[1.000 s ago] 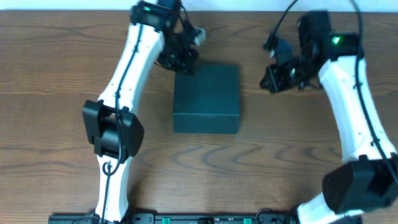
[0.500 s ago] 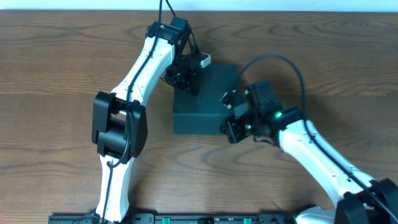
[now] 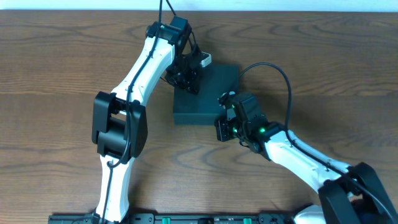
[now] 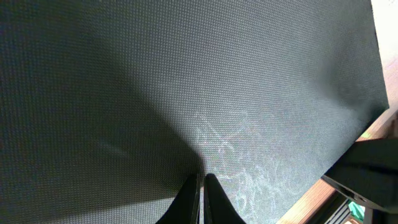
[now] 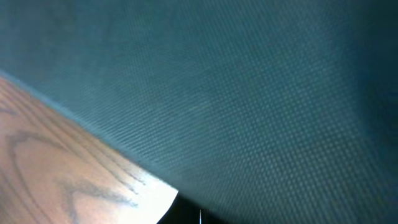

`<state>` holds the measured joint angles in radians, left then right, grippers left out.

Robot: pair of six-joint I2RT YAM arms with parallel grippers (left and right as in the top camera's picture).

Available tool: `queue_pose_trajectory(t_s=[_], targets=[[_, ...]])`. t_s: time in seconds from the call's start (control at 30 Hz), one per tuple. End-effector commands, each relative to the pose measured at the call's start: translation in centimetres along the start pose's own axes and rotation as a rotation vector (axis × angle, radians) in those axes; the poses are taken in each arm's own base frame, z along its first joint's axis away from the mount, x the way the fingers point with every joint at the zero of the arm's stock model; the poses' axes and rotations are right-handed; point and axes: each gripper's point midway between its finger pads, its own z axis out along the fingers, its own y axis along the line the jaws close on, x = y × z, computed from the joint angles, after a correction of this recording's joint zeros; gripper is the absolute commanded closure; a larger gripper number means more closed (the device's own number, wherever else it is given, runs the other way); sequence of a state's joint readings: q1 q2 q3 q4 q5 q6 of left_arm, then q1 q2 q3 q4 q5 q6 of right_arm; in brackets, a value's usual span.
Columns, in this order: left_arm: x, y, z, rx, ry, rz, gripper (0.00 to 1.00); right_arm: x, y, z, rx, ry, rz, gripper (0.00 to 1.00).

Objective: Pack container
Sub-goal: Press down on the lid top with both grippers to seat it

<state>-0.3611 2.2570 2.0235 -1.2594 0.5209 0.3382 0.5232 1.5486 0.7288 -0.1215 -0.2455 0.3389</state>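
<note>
Wood-grain table fills the overhead view, with the box lying near the middle, lid down and flat. No packets or other goods show on the table.

The big change is on the right. A second ago the right arm hung well off to the box's right. Half a second ago it had swung in to the near right corner, and now the right gripper has slid a little further left along the front edge and sits against that corner. Its wrist camera shows only teal card and a wedge of table, with the fingers almost out of frame, so I cannot tell whether they are parted or closed.

The left gripper moved from just beyond the far left corner onto the lid there and has not shifted in the last half second. In its wrist view the two fingertips stand together with only a hairline gap, closed on nothing and apparently pressing on the lid.

The box itself shows a shorter front face than half a second ago, though the right gripper hides part of it.

My reading is that both arms have finished their approach and now bracket the box at opposite corners, the left steadying it while the right works at the front edge. Whether that means lifting the flap or sealing it is unclear.
</note>
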Motion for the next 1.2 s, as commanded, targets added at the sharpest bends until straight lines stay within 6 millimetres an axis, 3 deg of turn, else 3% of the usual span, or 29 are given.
queue_pose_trajectory(t_s=[0.0,0.23,0.33,0.43,0.53,0.77,0.87,1.03,1.17], targets=[[0.3,0.1,0.7,0.009,0.020,0.006,0.94,-0.3,-0.4,0.2,0.031,-0.020,0.016,0.99],[0.3,0.1,0.7,0.005,0.020,0.014,0.94,-0.8,-1.7,0.1,0.104,-0.049,0.016,0.99],[0.3,0.2,0.7,0.005,0.018,0.015,0.94,-1.0,-1.5,0.1,0.098,-0.056,0.015,0.98],[0.3,0.1,0.7,0.006,0.019,0.015,0.94,-0.9,0.0,-0.1,0.020,-0.041,0.011,0.98],[0.5,0.1,0.7,0.007,0.026,0.011,0.94,-1.6,2.0,-1.7,-0.060,-0.043,0.001,0.98],[0.4,-0.2,0.6,0.022,0.021,0.011,0.94,-4.4,3.7,-7.8,-0.060,-0.190,-0.031,0.99],[0.1,-0.2,0.6,0.027,0.010,0.016,0.94,-2.6,3.1,-8.0,-0.032,-0.121,-0.013,0.98],[-0.1,-0.3,0.7,0.024,0.002,0.026,0.94,2.0,1.0,-5.5,0.032,0.034,0.036,0.99],[-0.4,-1.0,1.1,0.024,0.000,0.047,0.94,3.6,-0.4,-3.7,0.079,0.086,0.082,0.98]])
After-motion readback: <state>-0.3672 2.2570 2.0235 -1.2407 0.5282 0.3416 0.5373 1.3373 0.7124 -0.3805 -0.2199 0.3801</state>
